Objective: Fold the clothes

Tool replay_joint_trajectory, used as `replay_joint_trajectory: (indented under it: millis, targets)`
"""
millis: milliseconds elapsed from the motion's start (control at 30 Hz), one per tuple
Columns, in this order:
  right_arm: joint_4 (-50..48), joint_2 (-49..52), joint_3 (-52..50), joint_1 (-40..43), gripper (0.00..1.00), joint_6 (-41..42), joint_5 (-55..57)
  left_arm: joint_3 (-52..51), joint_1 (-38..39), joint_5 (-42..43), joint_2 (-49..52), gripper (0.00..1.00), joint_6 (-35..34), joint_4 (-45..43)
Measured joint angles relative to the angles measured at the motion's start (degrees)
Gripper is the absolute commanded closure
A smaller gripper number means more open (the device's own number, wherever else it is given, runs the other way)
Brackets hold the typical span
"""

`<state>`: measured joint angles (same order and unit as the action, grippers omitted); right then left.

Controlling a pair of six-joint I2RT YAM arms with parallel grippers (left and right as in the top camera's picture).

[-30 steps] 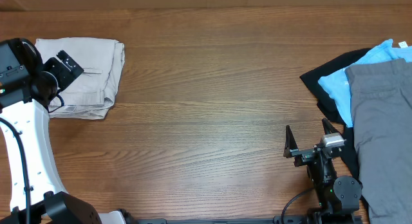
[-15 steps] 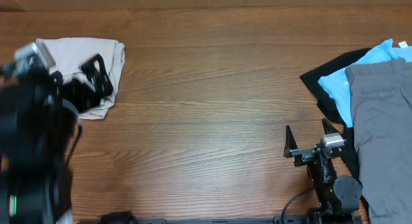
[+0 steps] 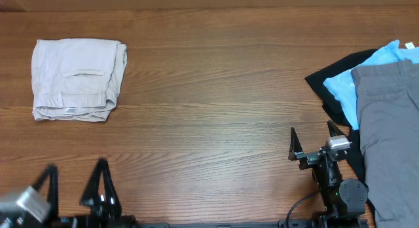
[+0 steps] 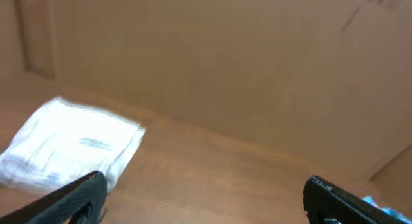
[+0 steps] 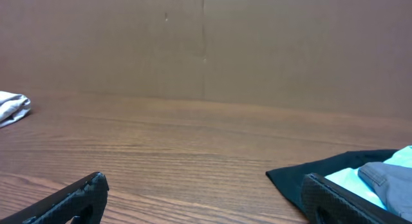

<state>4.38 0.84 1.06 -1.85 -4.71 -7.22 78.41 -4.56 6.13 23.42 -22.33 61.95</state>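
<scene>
Three garments are heaped far to the right of the folded beige shorts (image 3: 78,79), and none shows whole. The grey one (image 3: 389,136) on top runs off the right and lower edges of the overhead view. A light blue one (image 3: 340,87) peeks out from under it, and the black one (image 3: 330,74) shows only a corner and a strip. The shorts lie flat on the tabletop (image 3: 209,110), a tidy block with the pocket up. They are smeared in the left wrist view and cut to a pale sliver in the right wrist view.

Left end effector (image 3: 76,166), below the shorts at the near edge, is blurred and half out of frame: fingers spread wide, holding nothing. Right end effector (image 3: 311,128), far right of the shorts, is wide apart too and empty, just beside the black cloth. It does not touch the cloth.
</scene>
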Motion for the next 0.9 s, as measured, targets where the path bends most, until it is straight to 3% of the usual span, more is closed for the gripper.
replay_joint_trajectory:
  millis: [133, 367, 567, 900]
  targets:
    - [0.00, 0.00, 0.00, 0.00, 0.00, 0.00, 0.02, -5.29, 0.00, -0.79, -5.40, 0.00, -0.02, 4.70]
    - [0.02, 0.00, 0.00, -0.02, 0.00, 0.02, 0.00, -21.66, 0.00, -0.81, -12.50, 0.00, -1.57, -0.09]
    - [0.02, 0.00, 0.00, -0.02, 0.00, 0.00, 0.02, -37.31, 0.00, -0.83, -17.49, 0.00, -3.37, -16.81]
    - [0.02, 0.00, 0.00, 0.00, 0.00, 0.04, 0.00, -59.41, 0.00, -0.76, -19.30, 0.00, -4.37, -53.40]
